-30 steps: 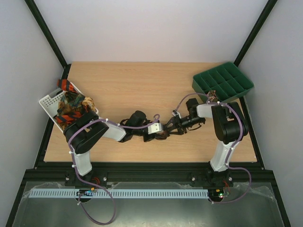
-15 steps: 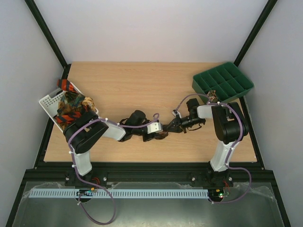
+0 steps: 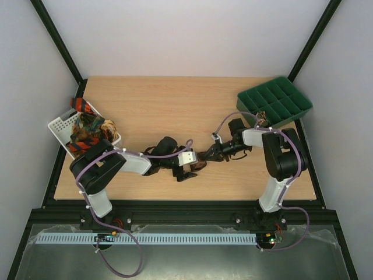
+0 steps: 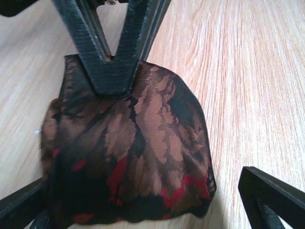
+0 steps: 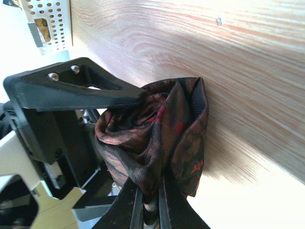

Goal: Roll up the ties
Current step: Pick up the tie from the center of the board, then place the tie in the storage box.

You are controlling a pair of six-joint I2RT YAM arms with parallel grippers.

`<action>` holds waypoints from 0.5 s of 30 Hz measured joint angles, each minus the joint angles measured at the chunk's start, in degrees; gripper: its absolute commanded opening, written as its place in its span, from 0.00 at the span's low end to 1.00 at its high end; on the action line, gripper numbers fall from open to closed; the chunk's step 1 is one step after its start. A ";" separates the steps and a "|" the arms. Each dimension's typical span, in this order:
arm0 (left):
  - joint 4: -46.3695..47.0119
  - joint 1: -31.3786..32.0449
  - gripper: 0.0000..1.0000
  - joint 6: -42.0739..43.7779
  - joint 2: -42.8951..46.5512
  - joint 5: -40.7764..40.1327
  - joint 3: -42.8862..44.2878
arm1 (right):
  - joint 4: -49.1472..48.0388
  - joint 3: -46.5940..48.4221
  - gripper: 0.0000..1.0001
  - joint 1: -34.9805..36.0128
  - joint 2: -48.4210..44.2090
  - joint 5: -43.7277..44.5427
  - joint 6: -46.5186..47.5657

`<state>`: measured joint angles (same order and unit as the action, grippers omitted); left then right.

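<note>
One dark brown tie (image 3: 199, 165), flecked with red, is seen bunched into a loose roll on the table (image 3: 175, 111), toward the middle of its near edge. It is flanked by the left gripper (image 3: 186, 172) and the right gripper (image 3: 206, 157), which are brought in from opposite sides.

In the left wrist view, the left gripper (image 4: 143, 195) is shown spread wide. One of its fingers (image 4: 269, 198) is kept apart from the cloth, while the other is set at the roll's edge (contact there cannot be made out). In that same view the roll (image 4: 133, 152) is seen lying on the wood.

The right gripper (image 5: 148, 207) is pressed together, with a fold of the tie (image 5: 162, 129) pinched between its fingers (image 4: 112, 71).

Other ties (image 3: 87, 131), orange-and-black striped and tan, are heaped in the white basket (image 3: 58, 124) at the table's left edge. A green tray (image 3: 274, 102) is placed at the far right corner, well apart from the roll.
</note>
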<state>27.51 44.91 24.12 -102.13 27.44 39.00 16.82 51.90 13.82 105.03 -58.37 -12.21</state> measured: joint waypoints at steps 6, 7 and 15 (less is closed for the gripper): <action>-1.01 -0.94 0.99 -1.05 1.81 -0.83 -0.44 | 0.09 -0.07 0.01 0.00 -2.29 2.64 1.38; -0.92 -1.01 0.99 -1.11 1.38 -0.79 -0.42 | 0.09 -0.20 0.01 0.02 -2.67 3.15 1.60; 0.37 -1.07 0.99 -0.96 -5.33 0.04 3.37 | 1.27 -0.76 0.01 0.68 -3.61 4.02 3.06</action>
<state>27.88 43.83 23.16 -107.46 27.49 42.37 18.09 51.13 14.50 101.43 -54.35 -9.15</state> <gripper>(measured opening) 0.990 0.053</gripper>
